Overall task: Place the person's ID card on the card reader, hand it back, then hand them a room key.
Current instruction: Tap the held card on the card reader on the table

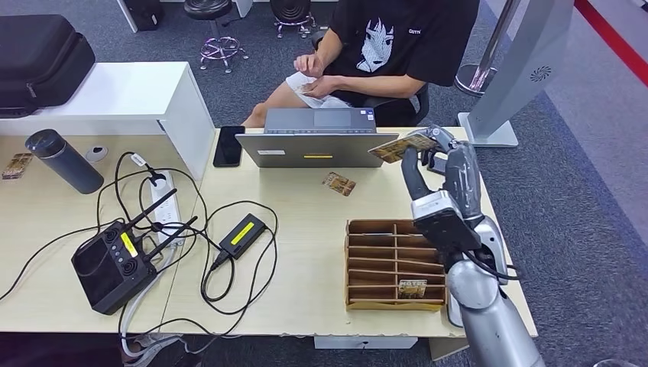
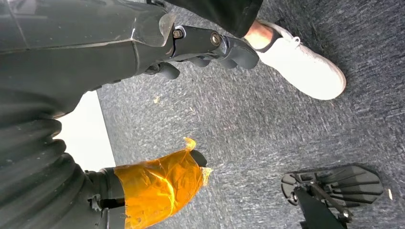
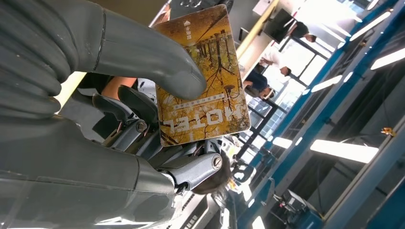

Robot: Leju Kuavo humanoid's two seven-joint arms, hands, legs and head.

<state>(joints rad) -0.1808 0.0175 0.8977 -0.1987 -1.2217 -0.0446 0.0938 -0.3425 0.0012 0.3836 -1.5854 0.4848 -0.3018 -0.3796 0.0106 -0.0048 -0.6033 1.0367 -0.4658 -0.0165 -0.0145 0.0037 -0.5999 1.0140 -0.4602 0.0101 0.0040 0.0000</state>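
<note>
My right hand (image 1: pixel 442 174) is raised over the table's far right part, next to the laptop. It pinches a yellow-brown room key card (image 1: pixel 400 147) marked HOTEL (image 3: pixel 204 81) between thumb (image 3: pixel 143 57) and fingers, the card pointing toward the person (image 1: pixel 386 42). The person sits behind the laptop with both hands (image 1: pixel 313 79) near the lap, holding something small. Another patterned card (image 1: pixel 338 183) lies flat on the table in front of the laptop. My left hand (image 2: pixel 71 100) hangs over grey carpet, holding nothing, its orange-taped thumb (image 2: pixel 160 186) apart from the fingers (image 2: pixel 210 43).
A cardboard slotted organizer (image 1: pixel 393 306) by my right arm holds one card (image 1: pixel 413 288). A laptop (image 1: pixel 317 141), black phone (image 1: pixel 228 145), remote controller (image 1: pixel 115 264), power strip (image 1: pixel 162 202), adapter (image 1: pixel 242 235) with cables, dark bottle (image 1: pixel 65 160) and white box (image 1: pixel 122 95) occupy the table.
</note>
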